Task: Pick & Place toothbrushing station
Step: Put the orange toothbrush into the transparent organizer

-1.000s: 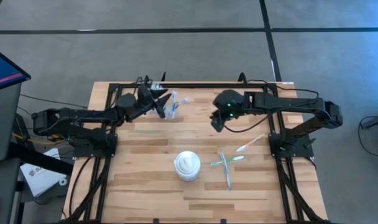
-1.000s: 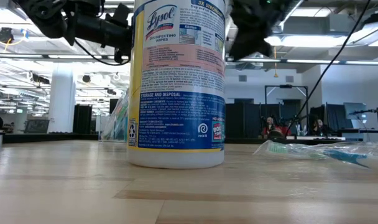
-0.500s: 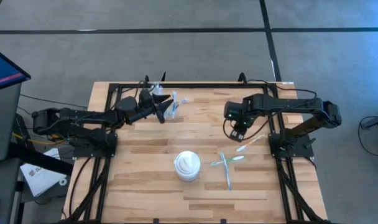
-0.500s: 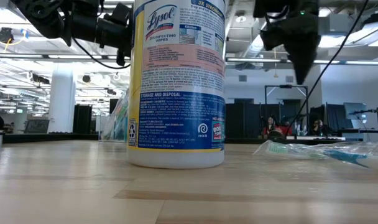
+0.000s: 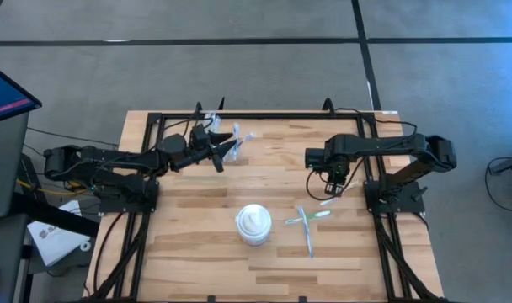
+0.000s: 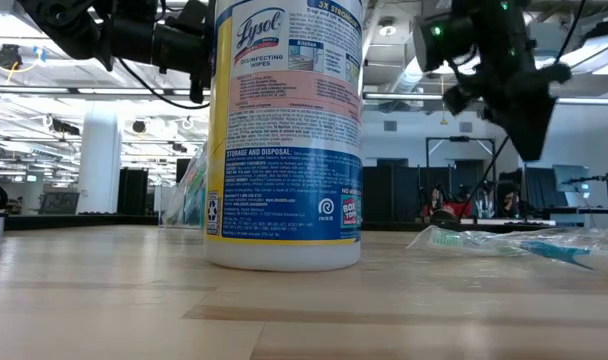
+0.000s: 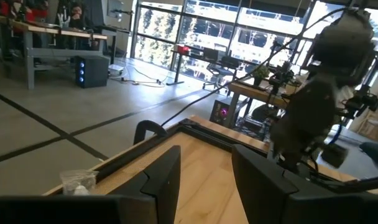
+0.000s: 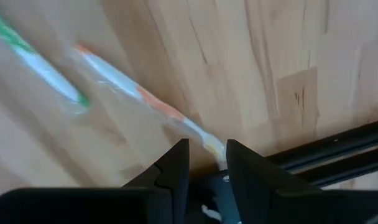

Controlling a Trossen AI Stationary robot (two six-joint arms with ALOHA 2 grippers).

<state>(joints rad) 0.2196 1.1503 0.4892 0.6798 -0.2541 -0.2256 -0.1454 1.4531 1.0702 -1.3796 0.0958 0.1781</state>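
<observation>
On the wooden table (image 5: 197, 252), toward the right side, the right hand (image 5: 333, 181) points down just above the near end of a wrapped orange-and-white toothbrush (image 5: 338, 194). In the right wrist view that toothbrush (image 8: 139, 90) runs slantwise across the boards and its end passes into the narrow gap between the two dark fingers (image 8: 173, 165), which stand slightly parted; whether they touch it cannot be told. A green-and-white toothbrush (image 8: 33, 59) lies just beside it in that view, blurred.

Nearer the front edge, a green toothbrush (image 5: 308, 218) and a blue toothbrush (image 5: 307, 236) lie crossed over each other on the table, a little apart from the orange one. In the low view they show as wrapped brushes (image 6: 504, 242) lying flat at the right, with the right arm's hand (image 6: 529, 120) hanging above them.

A white wipes tub (image 5: 253, 225) stands upright near the middle front, well apart from both hands; in the low view its label (image 6: 284, 130) fills the centre.

At the back left, the left hand (image 5: 225, 150) reaches level toward a clear plastic cup (image 5: 237, 141) holding pale brushes, just beside its fingertips. In the left wrist view its fingers (image 7: 164, 180) are spread with nothing between them.
</observation>
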